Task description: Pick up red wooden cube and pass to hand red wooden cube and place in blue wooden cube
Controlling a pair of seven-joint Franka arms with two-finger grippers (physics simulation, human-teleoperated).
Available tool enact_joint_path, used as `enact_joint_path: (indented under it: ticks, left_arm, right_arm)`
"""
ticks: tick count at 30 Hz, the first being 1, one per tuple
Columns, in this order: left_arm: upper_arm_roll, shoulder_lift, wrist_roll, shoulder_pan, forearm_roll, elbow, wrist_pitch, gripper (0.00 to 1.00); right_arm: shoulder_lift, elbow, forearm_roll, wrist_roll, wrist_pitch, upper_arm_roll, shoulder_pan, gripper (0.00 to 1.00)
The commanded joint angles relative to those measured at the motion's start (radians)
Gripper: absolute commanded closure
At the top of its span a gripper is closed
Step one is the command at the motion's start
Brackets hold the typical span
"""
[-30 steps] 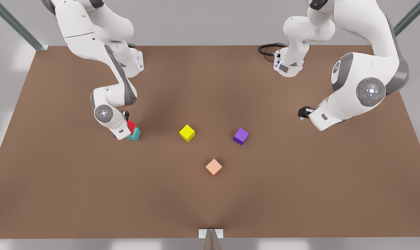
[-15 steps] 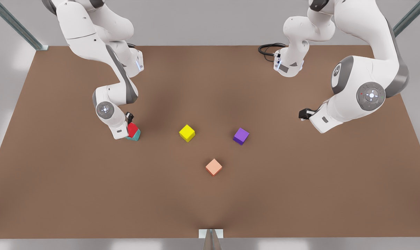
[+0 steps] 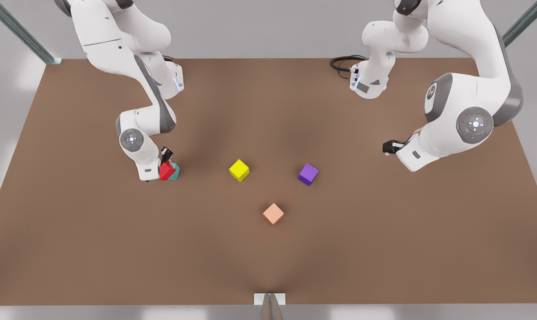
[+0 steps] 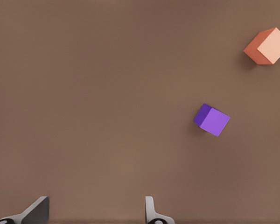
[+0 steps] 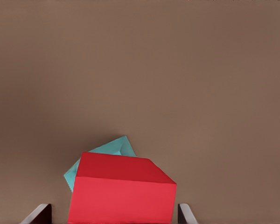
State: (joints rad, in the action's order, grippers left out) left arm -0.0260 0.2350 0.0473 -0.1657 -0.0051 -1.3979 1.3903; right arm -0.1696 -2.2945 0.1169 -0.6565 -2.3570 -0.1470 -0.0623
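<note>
The red wooden cube [image 3: 165,171] sits tilted against the blue wooden cube [image 3: 175,172], a teal block at the front view's left, and partly covers it. In the right wrist view the red wooden cube [image 5: 121,193] lies in front of the teal blue wooden cube [image 5: 109,151]. My right gripper [image 3: 161,166] hangs just over them. It [image 5: 114,215] is open, with a gap between one finger and the red cube. My left gripper [image 3: 386,146] waits at the front view's right, open and empty [image 4: 97,212].
A yellow cube [image 3: 239,170], a purple cube [image 3: 308,174] and a salmon cube [image 3: 273,214] stand apart in the middle of the brown table [image 3: 95,249]. The purple cube [image 4: 212,120] and the salmon cube [image 4: 267,46] lie ahead of my left gripper. A black cable [image 3: 341,63] coils at the back.
The red cube has sunk and tipped toward the front view's left, from atop the teal cube to leaning beside it. The right gripper shifted slightly left with it. The left arm barely moved.
</note>
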Motion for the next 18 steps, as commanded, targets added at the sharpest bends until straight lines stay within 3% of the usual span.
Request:
enact_joint_path:
  ticks: [1,11,12,14,16,18]
  left_arm:
    - [0.0,0.0,0.008,0.0,0.002,0.0,-0.001,0.0]
    - [0.001,0.017,0.003,0.009,0.002,0.008,0.009,0.0]
    - [0.001,0.02,0.003,0.009,0.002,0.011,0.009,0.0]
    - [0.001,0.02,0.003,0.009,0.002,0.014,0.009,0.0]
    - [0.001,0.02,0.002,0.009,0.001,0.014,0.007,0.0]
    - [0.001,0.02,0.002,0.009,-0.001,0.014,0.006,0.0]
  right_arm:
    - [0.002,0.001,-0.037,0.107,0.022,-0.005,-0.01,0.0]
    - [0.005,0.154,-0.089,0.084,0.225,-0.002,-0.011,0.0]
    - [-0.001,0.223,-0.125,0.104,0.307,0.004,-0.011,0.0]
    - [-0.114,0.525,-0.145,0.512,0.652,0.018,0.007,0.0]
    - [-0.197,0.711,-0.143,0.747,0.809,0.082,0.029,0.0]
    - [-0.174,0.915,-0.123,0.864,1.05,0.104,0.033,0.0]
